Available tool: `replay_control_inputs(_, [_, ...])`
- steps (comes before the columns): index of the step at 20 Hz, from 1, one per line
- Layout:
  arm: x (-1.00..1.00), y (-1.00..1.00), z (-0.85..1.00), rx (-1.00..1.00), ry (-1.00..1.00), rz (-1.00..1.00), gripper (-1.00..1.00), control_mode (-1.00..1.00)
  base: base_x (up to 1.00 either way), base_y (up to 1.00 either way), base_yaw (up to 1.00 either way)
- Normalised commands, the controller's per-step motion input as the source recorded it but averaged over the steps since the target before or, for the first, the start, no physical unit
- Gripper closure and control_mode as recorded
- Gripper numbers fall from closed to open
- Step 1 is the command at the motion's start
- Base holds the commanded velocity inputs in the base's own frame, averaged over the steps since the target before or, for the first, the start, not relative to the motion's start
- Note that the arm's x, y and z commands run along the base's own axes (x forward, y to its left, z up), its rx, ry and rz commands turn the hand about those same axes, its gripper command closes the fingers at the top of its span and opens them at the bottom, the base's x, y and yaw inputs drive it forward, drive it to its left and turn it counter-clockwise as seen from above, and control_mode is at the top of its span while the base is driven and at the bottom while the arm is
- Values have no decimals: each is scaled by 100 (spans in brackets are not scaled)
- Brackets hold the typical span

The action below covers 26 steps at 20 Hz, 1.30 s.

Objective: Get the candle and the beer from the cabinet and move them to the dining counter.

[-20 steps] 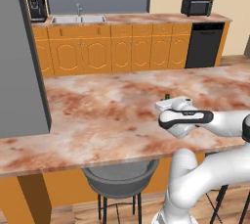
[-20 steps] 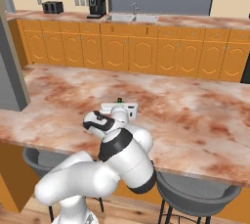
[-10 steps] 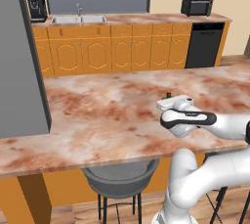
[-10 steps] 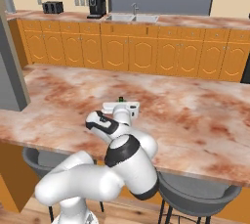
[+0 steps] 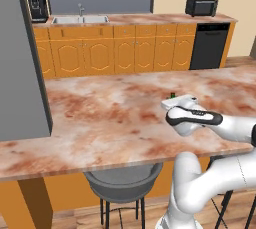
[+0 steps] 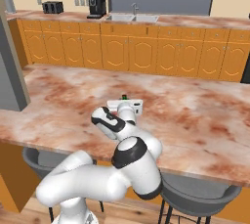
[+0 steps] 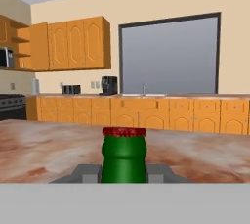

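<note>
Left base view: the gripper [image 5: 173, 98] hovers low over the dining counter [image 5: 100, 113], a speck of green beer [image 5: 173, 94] at its 12 o'clock. Right base view: bottle top peeks past the hand. Hand view: the jaws are clamped on the beer, red-capped green glass; releasing too high or tilted could topple it, and it would roll
</note>
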Motion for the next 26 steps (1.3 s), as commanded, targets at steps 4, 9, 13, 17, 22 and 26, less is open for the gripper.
replay_control_inputs(4, [20,-4,-9,3,-3,0,100,-100,0,0,0])
replay_control_inputs(9, [3,-7,-4,5,-5,0,100,-100,0,0,0])
replay_control_inputs(13, [0,-1,0,1,0,0,100,-100,0,0,0])
replay_control_inputs(17, [0,0,-1,0,-3,0,100,-100,0,0,0])
replay_control_inputs(22, [0,0,-8,0,-2,0,100,-100,0,0,0])
replay_control_inputs(26, [0,0,-2,0,0,0,100,-100,0,0,0])
